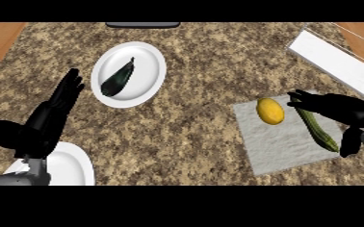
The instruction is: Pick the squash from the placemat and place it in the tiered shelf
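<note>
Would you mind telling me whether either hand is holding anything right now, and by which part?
Nothing is held. The right hand hovers open over the green squash on the placemat; the left hand rests open.

**Even light, soft shadows**

You get flat, bright light across the counter (199, 101). The white plate (146, 60) shows no glare. The black hands read as near silhouettes, with only faint shadows beneath things.

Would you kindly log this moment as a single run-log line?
right hand: open, over squash | squash: on placemat beside lemon | left hand: open, resting | shelf: no squash
</note>
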Controlling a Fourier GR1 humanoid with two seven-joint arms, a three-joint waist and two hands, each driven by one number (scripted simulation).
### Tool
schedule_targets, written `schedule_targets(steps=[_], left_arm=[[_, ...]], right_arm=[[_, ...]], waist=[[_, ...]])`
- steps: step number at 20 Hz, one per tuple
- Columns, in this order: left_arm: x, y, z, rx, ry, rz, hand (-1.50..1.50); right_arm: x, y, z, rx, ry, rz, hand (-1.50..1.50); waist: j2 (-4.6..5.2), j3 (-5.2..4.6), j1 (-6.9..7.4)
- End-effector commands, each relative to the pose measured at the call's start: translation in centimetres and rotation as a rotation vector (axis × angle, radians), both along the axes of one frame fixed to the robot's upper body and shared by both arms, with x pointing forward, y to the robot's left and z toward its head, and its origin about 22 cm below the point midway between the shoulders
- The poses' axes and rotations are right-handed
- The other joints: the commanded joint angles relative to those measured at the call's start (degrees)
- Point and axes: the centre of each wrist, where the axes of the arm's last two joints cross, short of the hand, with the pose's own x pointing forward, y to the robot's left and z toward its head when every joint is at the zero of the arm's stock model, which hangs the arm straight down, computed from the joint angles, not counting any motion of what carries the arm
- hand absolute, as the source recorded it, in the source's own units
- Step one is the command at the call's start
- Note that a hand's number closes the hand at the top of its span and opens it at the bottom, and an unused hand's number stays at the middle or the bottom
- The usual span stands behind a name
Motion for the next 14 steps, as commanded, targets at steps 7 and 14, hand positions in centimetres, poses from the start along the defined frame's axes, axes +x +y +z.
schedule_targets(steps=[7,14], left_arm=[[1.3,-0.8,0.8,0.006,-0.017,-0.011,0.00],[-0.1,-0.8,0.1,0.002,-0.004,-0.016,0.00]], right_arm=[[-0.1,0.3,-4.8,0.000,0.120,0.008,-1.50],[-1.4,-2.2,-5.9,0.022,0.008,-0.014,1.50]], waist=[[0.51,0.27,0.47],[0.48,0.30,0.55]])
